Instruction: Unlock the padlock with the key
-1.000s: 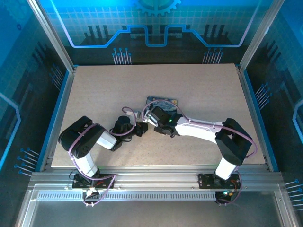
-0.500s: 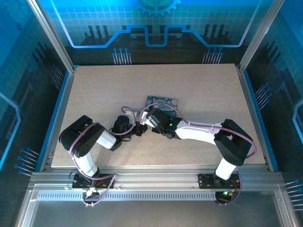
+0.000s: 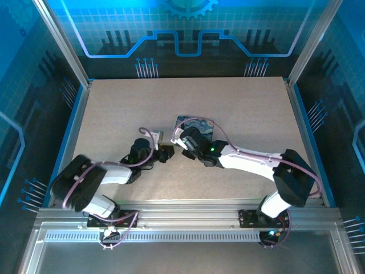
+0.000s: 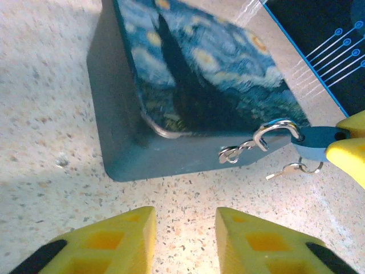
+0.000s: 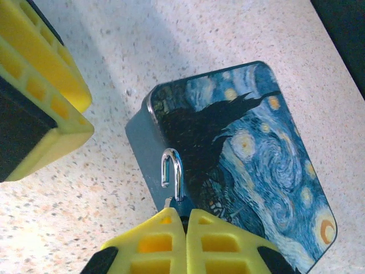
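Observation:
The padlock (image 5: 183, 204) has a small blue body and a silver shackle (image 5: 173, 166), and my right gripper (image 5: 185, 212) is shut on the body beside the starry-night tin (image 5: 245, 154). One shackle leg ends free of the body. In the left wrist view the padlock (image 4: 316, 137) sits at the tin's corner by a small metal clasp (image 4: 236, 152). The tiny key (image 4: 288, 170) shows just below it on a ring. My left gripper (image 4: 185, 214) is open over bare table, short of the tin, with nothing between its fingers. From above, both grippers (image 3: 165, 153) (image 3: 178, 138) meet mid-table.
The tin (image 3: 197, 125) lies flat near the table's middle. Metal frame posts and blue panels border the table (image 3: 239, 103) on the left, right and back. My left gripper's yellow fingers (image 5: 40, 85) stand close to the tin's near corner in the right wrist view.
The left jaws have widened. The left arm's elbow has swung down toward the near-left corner, its gripper staying by the tin. The right gripper still holds the padlock.

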You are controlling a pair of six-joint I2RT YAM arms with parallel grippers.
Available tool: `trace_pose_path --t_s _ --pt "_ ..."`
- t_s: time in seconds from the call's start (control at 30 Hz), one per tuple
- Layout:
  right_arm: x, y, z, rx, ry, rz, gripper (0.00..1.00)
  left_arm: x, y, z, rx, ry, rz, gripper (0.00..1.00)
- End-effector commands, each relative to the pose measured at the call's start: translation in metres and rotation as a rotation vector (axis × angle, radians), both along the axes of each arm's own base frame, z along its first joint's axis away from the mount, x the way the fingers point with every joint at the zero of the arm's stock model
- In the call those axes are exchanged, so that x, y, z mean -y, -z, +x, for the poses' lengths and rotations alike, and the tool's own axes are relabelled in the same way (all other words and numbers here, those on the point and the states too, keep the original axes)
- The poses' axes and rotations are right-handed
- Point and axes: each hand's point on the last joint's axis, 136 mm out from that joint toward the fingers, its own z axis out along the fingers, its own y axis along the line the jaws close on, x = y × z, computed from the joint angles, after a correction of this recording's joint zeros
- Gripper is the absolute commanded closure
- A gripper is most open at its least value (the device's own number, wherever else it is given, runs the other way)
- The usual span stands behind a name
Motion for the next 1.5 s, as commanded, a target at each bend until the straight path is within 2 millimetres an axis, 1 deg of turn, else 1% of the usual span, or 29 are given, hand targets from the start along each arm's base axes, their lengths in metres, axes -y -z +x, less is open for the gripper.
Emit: trace_pose_path --t_s 0.0,0.1,0.17,0.2,0.23,0.3,0.33,0.43,0.53,0.6,0.7,0.77,0.87,0.97,1.07,1.1,1.17,1.2,1.3,1.4,1.47 --pt "-0.006 -0.032 -0.013 -0.072 0.085 0.202 1.00 -0.026 0.005 -0.012 -0.049 -0.061 0.126 0.62" --pt "-0.004 -0.040 -0.025 -0.157 0.151 0.327 1.00 -0.043 -0.013 -0.024 -0.041 -0.100 0.186 0.54" --pt "-0.013 -0.039 -0.039 -0.268 0.167 0.443 1.00 -0.059 -0.030 -0.034 -0.027 -0.141 0.219 0.48" --pt "-0.021 -0.037 -0.045 -0.324 0.164 0.497 1.00 -0.065 -0.037 -0.038 -0.017 -0.159 0.229 0.45" --pt "-0.029 -0.035 -0.052 -0.384 0.162 0.556 1.00 -0.072 -0.049 -0.043 0.006 -0.182 0.230 0.43" --pt "-0.048 -0.028 -0.064 -0.489 0.152 0.656 1.00 -0.088 -0.063 -0.056 0.023 -0.223 0.245 0.38" --pt "-0.058 -0.025 -0.068 -0.524 0.154 0.689 1.00 -0.096 -0.072 -0.062 0.037 -0.244 0.250 0.36" --pt "-0.087 -0.011 -0.077 -0.613 0.173 0.723 1.00 -0.115 -0.088 -0.082 0.054 -0.285 0.269 0.33" --pt "-0.114 0.014 -0.083 -0.742 0.224 0.760 1.00 -0.129 -0.090 -0.097 0.031 -0.321 0.288 0.31" --pt "-0.130 0.032 -0.083 -0.837 0.265 0.801 1.00 -0.125 -0.086 -0.100 0.016 -0.308 0.251 0.31" --pt "-0.146 0.054 -0.081 -0.916 0.317 0.840 1.00 -0.128 -0.078 -0.102 -0.015 -0.327 0.250 0.30" --pt "-0.152 0.062 -0.076 -0.924 0.348 0.857 1.00 -0.128 -0.078 -0.102 -0.015 -0.323 0.251 0.29" --pt "-0.149 0.077 -0.063 -0.884 0.425 0.854 1.00 -0.128 -0.079 -0.101 -0.012 -0.325 0.259 0.29" --pt "-0.135 0.093 -0.054 -0.839 0.506 0.828 0.98 -0.127 -0.078 -0.101 -0.018 -0.321 0.262 0.28" --pt "-0.120 0.106 -0.051 -0.813 0.563 0.797 0.89 -0.127 -0.078 -0.101 -0.018 -0.318 0.264 0.28" --pt "-0.117 0.107 -0.051 -0.804 0.574 0.791 0.85 -0.127 -0.079 -0.100 -0.017 -0.319 0.262 0.28" --pt "-0.108 0.108 -0.053 -0.783 0.590 0.780 0.74 -0.127 -0.078 -0.100 -0.015 -0.316 0.265 0.28" --pt "-0.105 0.106 -0.053 -0.773 0.593 0.780 0.67 -0.127 -0.078 -0.100 -0.016 -0.316 0.266 0.27" --pt "-0.099 0.091 -0.054 -0.729 0.577 0.778 0.52 -0.126 -0.079 -0.099 -0.013 -0.314 0.269 0.27" --pt "-0.090 0.069 -0.055 -0.661 0.547 0.755 0.45 -0.126 -0.080 -0.098 -0.008 -0.314 0.271 0.26" --pt "-0.081 0.049 -0.053 -0.597 0.528 0.743 0.41 -0.125 -0.080 -0.096 -0.003 -0.315 0.271 0.25"
